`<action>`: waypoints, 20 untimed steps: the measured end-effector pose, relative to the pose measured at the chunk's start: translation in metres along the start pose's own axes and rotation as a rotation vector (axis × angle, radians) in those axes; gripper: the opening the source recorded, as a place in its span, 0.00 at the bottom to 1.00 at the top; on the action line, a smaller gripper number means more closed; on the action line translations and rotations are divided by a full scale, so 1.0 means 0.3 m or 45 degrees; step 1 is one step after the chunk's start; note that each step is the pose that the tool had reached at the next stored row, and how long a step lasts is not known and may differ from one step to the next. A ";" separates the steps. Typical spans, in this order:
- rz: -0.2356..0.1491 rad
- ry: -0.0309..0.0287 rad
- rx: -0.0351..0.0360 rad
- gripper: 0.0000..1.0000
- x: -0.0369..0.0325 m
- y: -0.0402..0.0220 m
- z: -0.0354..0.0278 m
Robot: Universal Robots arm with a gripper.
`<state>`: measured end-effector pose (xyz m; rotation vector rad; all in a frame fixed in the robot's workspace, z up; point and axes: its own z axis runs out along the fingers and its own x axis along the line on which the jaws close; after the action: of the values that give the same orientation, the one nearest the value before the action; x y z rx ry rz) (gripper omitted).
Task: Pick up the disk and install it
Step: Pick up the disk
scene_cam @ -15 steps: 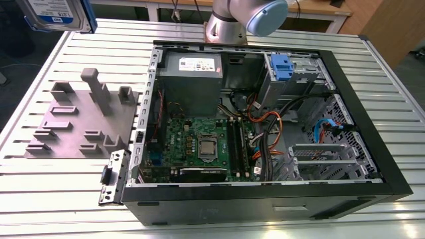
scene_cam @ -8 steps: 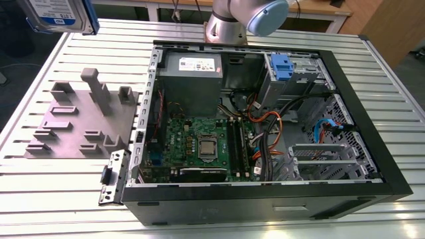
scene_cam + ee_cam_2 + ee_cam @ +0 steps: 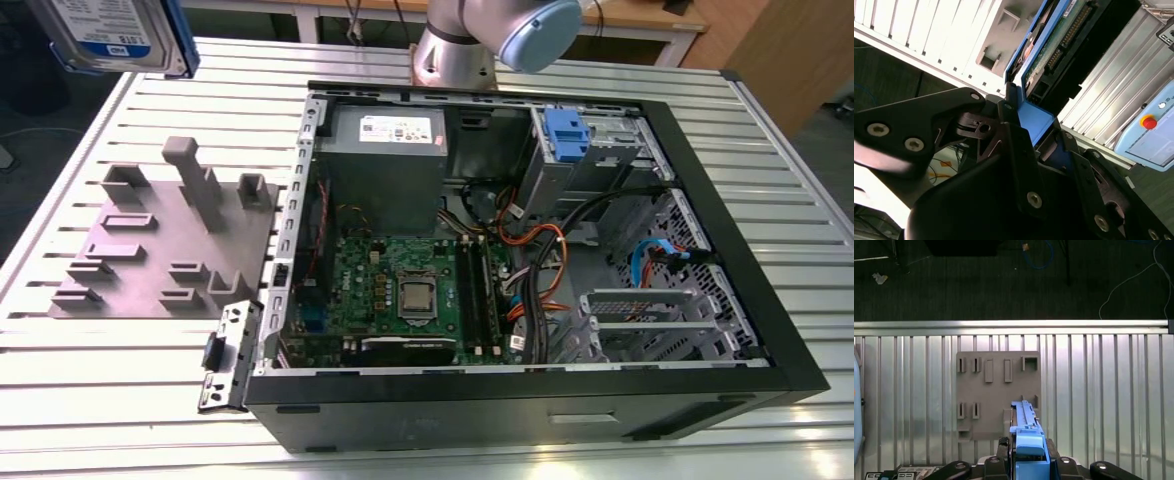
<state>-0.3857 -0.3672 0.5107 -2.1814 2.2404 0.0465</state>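
Blue bracket (image 3: 1029, 454): fitted along the edge of the disk (image 3: 1022, 421) and gripped between the black jaws of the gripper (image 3: 1030, 460), as seen in the first wrist view.
Gripper state: closed on the disk's bracketed end; the jaws are pressed against both sides of the bracket.
Disk position: held edge-on in the gripper and raised clear of the table. Its green circuit-board face (image 3: 1064, 42) is shown in the second wrist view, and its white and blue label (image 3: 114, 35) is seen in the top corner at the exterior view's left.
Fixture block (image 3: 996, 390): grey, with slots and upright posts, laid flat on the table below the held disk.
Table (image 3: 120, 400): slatted aluminium, on which the block and the computer case are carried.
Computer case (image 3: 534, 412): black, laid on its side with the panel off, just beside the block on the exterior view's right.
Case contents: a green motherboard (image 3: 400, 290), a grey metal box (image 3: 387, 150) with a white sticker, a small blue tab (image 3: 566, 135) and loose cables are noted.
Arm (image 3: 481, 40): its base is mounted behind the case.
Floor (image 3: 1004, 280): dark, seen beyond the table edge.
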 end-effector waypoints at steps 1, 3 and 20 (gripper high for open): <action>0.000 0.0000 0.0000 0.37 0.000 -0.003 0.000; 0.000 0.0000 0.0000 0.37 0.000 -0.009 0.000; 0.000 0.0000 0.0000 0.37 -0.002 -0.069 -0.001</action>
<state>-0.3650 -0.3672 0.5106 -2.1812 2.2405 0.0465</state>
